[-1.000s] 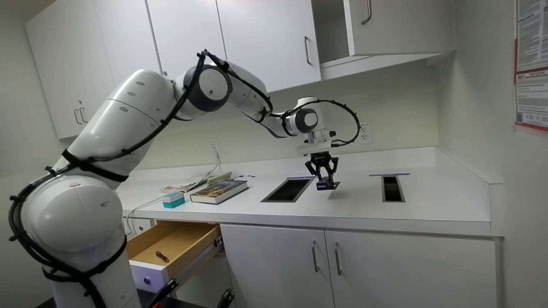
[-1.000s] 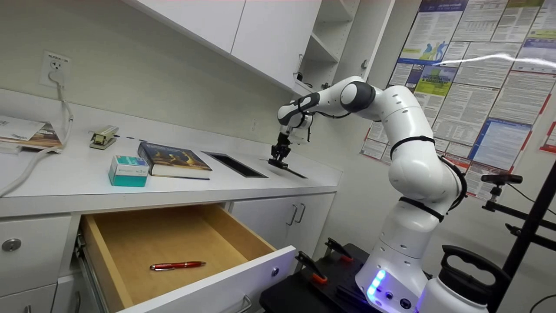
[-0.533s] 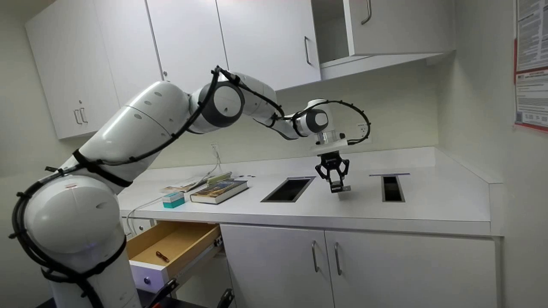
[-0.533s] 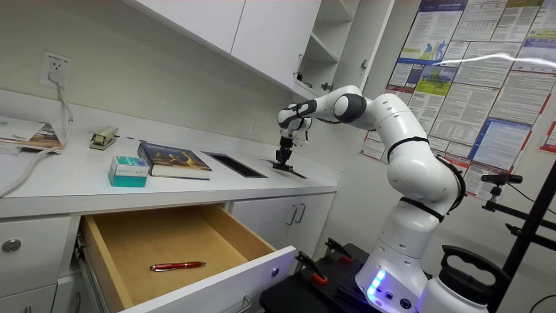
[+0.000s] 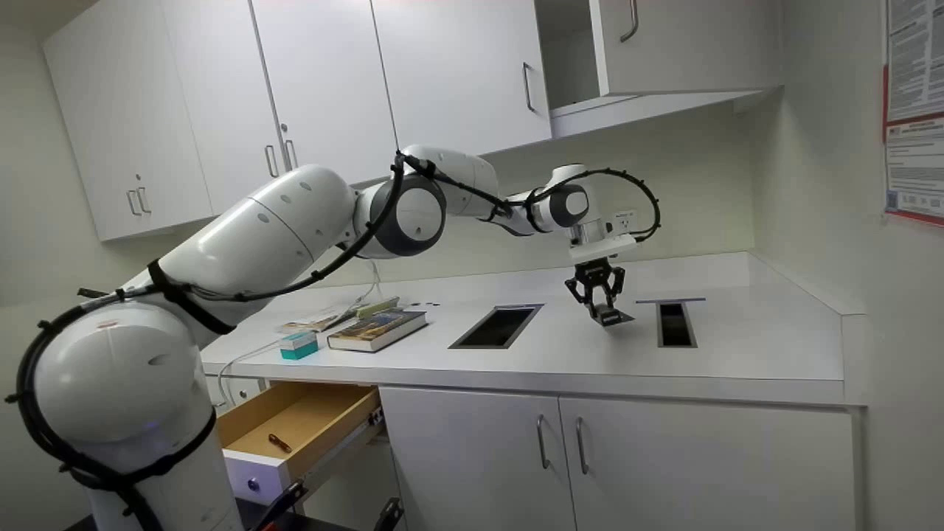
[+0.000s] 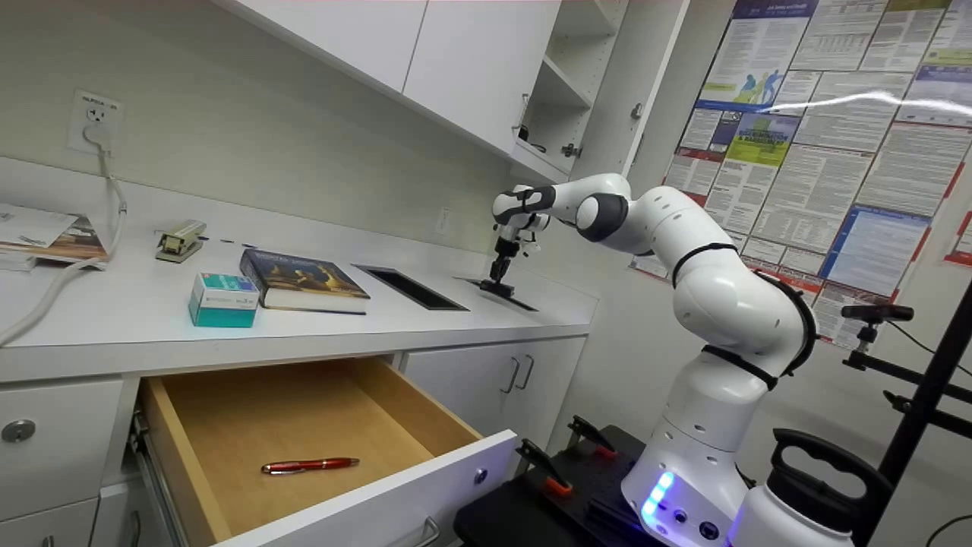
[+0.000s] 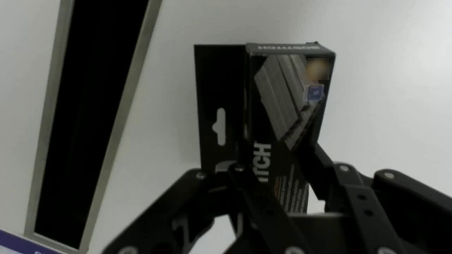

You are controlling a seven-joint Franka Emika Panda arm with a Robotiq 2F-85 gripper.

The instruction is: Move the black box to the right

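The black box (image 7: pixel 286 81) is a small carton with white lettering, a picture of grey staple strips and a hanging tab with a slot. It lies between the fingers of my gripper (image 7: pixel 277 146), which are closed on its sides. In both exterior views the black box (image 5: pixel 611 318) (image 6: pixel 497 289) is under the gripper (image 5: pixel 601 304), low over the white counter and slightly tilted. I cannot tell whether it touches the counter. It is between the two counter cutouts, close to the narrow cutout (image 5: pixel 675 325). The fingers hide part of its lower half in the wrist view.
The wider cutout (image 5: pixel 495 327) is left of the box in an exterior view. A book (image 6: pixel 305 281), a teal and white carton (image 6: pixel 224 299) and a stapler (image 6: pixel 181 240) are on the counter. A drawer (image 6: pixel 304 425) with a red pen stands open. A cabinet door (image 5: pixel 693 48) hangs open above.
My gripper has carried the black box to the right over the counter, from beside the wide cutout toward the narrow one. The arm's elbow has lowered and the box's tilt has changed.
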